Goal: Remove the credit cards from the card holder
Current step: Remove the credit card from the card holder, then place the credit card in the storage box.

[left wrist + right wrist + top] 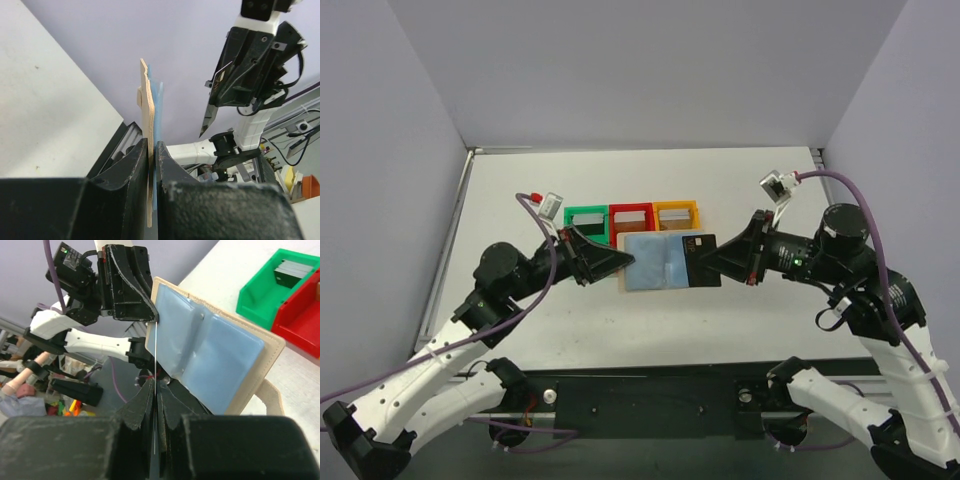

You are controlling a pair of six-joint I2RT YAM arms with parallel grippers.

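The card holder (655,262) hangs open above the table, tan outside with light blue inner panels. My left gripper (625,262) is shut on its left edge. In the left wrist view the card holder (147,100) stands edge-on, pinched between my left gripper (153,150) jaws. My right gripper (705,265) is shut on a black credit card (703,258) at the holder's right side. The left wrist view shows that card (212,107) apart from the holder. In the right wrist view the card (155,355) is a thin edge in my right gripper (155,390), beside the card holder (210,350).
Behind the holder a green bin (588,218), a red bin (631,215) and an orange bin (676,213) stand in a row. The green bin (260,295) has grey cards (295,271) in it. Grey walls close in the table on three sides.
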